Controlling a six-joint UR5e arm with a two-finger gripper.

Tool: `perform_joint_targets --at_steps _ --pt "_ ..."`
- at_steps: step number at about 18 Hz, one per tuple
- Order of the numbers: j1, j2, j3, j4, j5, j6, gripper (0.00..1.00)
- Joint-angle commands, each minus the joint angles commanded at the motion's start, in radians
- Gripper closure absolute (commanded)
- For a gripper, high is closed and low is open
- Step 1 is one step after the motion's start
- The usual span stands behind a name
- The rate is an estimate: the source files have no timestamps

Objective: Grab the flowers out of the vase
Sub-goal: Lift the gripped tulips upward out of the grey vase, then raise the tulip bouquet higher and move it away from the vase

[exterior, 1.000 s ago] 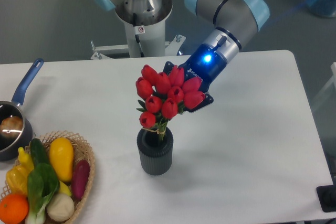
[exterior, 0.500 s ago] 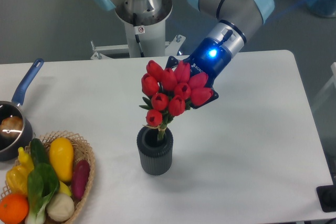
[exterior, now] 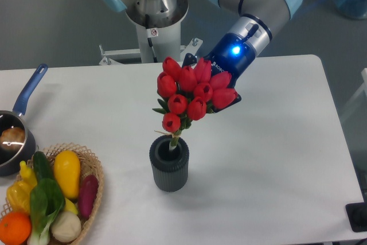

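Gripper (exterior: 213, 87) behind flowers (exterior: 192, 90), fingers hidden; stems in vase (exterior: 169, 166) mouth

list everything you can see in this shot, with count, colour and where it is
flowers: one bunch, red buds with green leaves, held above the vase, stem tips at its mouth
vase: one, dark grey, table centre
saucepan: one, metal with blue handle, left edge
wicker basket: one, tan, bottom left, holding mixed vegetables and fruit
table: one, white
gripper: one, blue-lit, behind the bunch, fingers hidden
arm: one, grey and light blue, from top centre
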Motion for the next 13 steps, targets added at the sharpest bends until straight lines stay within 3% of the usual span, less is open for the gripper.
perform_joint_targets --at_steps 13 --pt "0.021 0.000 0.023 0.000 -0.051 -0.037 0.60"
